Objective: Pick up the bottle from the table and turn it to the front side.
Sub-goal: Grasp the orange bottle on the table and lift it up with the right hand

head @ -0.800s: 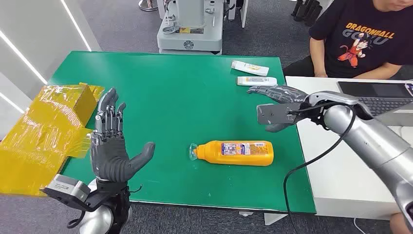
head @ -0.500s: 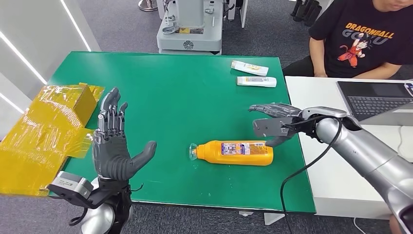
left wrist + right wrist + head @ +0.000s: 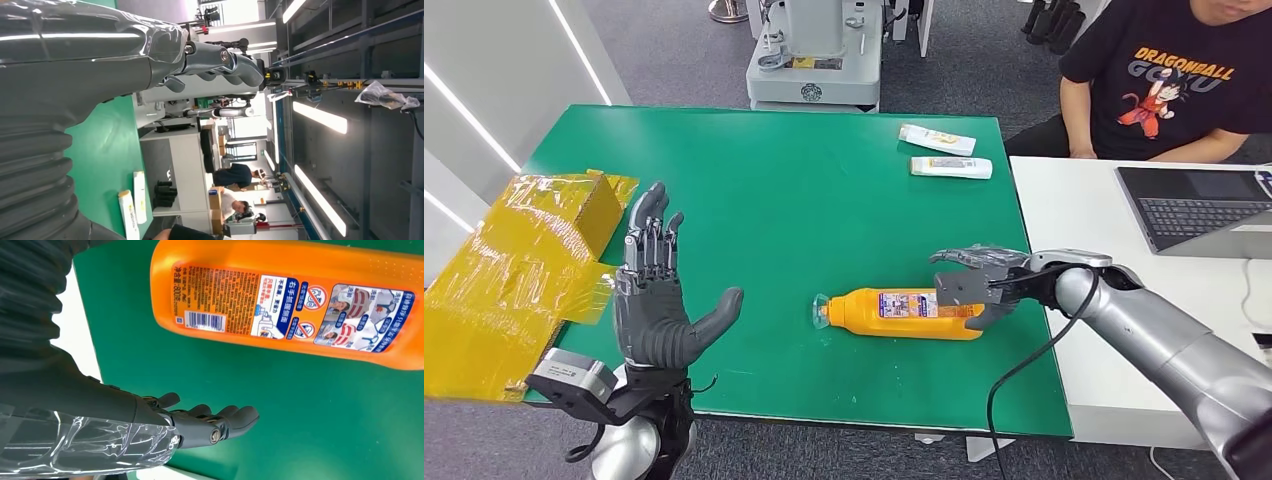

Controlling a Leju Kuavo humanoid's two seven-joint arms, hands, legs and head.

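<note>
The fingers [image 3: 969, 257] of the right hand [image 3: 972, 283] are spread apart over the base end of the orange bottle [image 3: 904, 313], holding nothing, in the head view. The bottle lies on its side on the green desk [image 3: 804, 190], cap end towards the left hand [image 3: 656, 300], label with small print and a barcode facing up; what it contains cannot be made out through the opaque orange wall. Whether the thumb touches the bottle's base is hard to tell. The left hand stands upright near the desk's near edge, palm turned towards the bottle, fingers straight and apart, empty. Two white tubes [image 3: 944, 153] lie at the far edge of the desk. A yellow wrapped box [image 3: 524, 260] sits at the left edge, partly cut off. A person [image 3: 1169, 80] in a black printed shirt sits at the white table [image 3: 1084, 215] beside a laptop [image 3: 1199, 205].

In the left wrist view, the left hand's fingers [image 3: 220, 70] extend straight, gripping nothing, with the desk behind.

In the right wrist view, the right hand's fingers [image 3: 215, 422] hang open above the desk, just beside the bottle, whose cap end is cut off.
</note>
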